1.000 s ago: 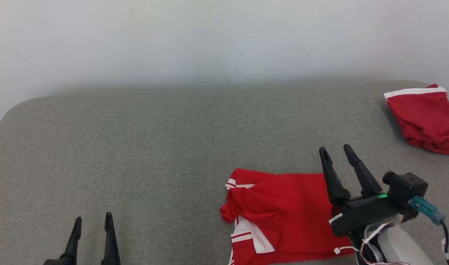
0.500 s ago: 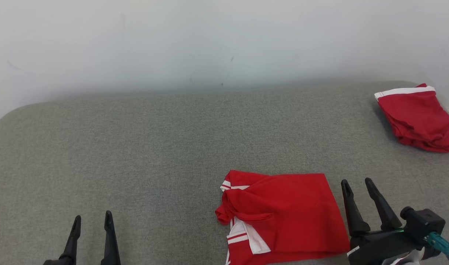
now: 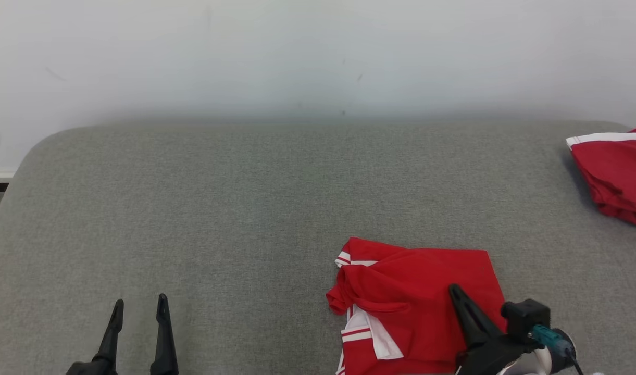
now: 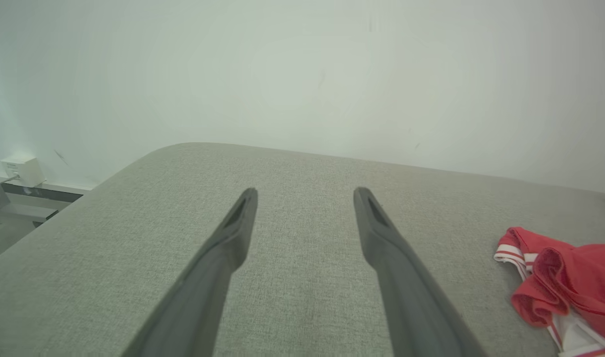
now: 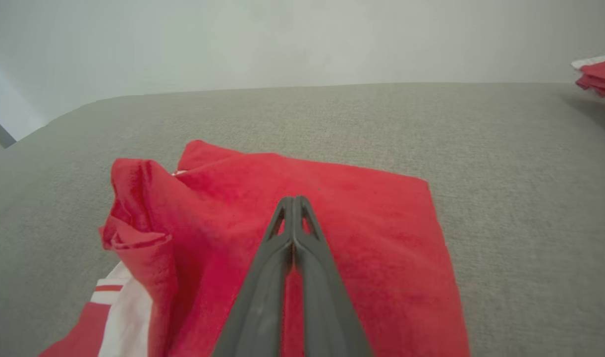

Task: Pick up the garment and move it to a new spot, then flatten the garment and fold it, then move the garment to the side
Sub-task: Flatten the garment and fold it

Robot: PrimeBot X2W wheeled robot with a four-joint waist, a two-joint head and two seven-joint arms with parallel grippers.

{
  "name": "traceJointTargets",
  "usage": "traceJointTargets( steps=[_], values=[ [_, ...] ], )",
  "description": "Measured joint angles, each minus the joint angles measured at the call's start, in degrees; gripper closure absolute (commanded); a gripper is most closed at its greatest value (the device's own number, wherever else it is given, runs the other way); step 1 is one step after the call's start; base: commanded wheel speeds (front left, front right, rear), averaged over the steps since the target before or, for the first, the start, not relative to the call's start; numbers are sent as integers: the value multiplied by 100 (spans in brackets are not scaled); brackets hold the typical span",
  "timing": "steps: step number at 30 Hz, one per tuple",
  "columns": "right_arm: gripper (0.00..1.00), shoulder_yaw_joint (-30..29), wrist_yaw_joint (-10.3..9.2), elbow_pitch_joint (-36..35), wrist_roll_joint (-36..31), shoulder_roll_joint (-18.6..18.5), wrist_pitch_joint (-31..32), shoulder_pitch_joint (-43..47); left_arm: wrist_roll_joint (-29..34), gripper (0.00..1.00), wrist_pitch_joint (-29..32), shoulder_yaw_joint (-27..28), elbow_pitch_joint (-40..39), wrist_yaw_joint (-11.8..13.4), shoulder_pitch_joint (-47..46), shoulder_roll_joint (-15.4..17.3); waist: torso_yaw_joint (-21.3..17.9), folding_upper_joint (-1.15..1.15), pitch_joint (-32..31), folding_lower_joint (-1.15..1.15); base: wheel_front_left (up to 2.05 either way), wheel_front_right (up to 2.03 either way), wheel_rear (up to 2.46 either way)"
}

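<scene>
Garment point(image 3: 416, 281), red with white stripes at its left edge, lay folded into a rough rectangle at the near right of the grey padded surface point(image 3: 234, 208). Its right part was flat and smooth. Its left part was bunched into a raised fold, with white and striped trim showing below that fold.

The right gripper point(image 5: 293, 199) was over the flat part of the garment, reaching in from the near right corner and pointing away from the robot. Its two dark fingers point(image 5: 267, 287) were pressed together along their length, tips meeting, and no cloth could be seen caught between them. Whether the tips touched the cloth could not be told.

The left gripper point(image 4: 304, 191) sat well apart from the garment at the near left, above bare grey surface. Its fingers point(image 4: 223, 258) were spread wide with nothing between them.

A second red garment point(image 3: 617, 177) with a white band along its top lay at the far right edge of the surface, well apart from the first. A plain white wall point(image 3: 297, 52) rose behind the surface. In the left wrist view a small white box point(image 4: 20, 168) was fixed low on that wall, beyond the surface's rounded corner.
</scene>
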Motion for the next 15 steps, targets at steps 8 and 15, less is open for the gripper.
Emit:
traceJointTargets(
  steps=[8,15],
  values=[
    [100,600,0,804,65,539,0,-224,-18,0,0,-62,71,-33,-36,0,306,0,36,0,0,0,0],
    [100,1177,0,803,248,853,1,-155,-36,0,0,-32,112,-45,-57,0,425,0,78,0,0,0,0]
  ],
)
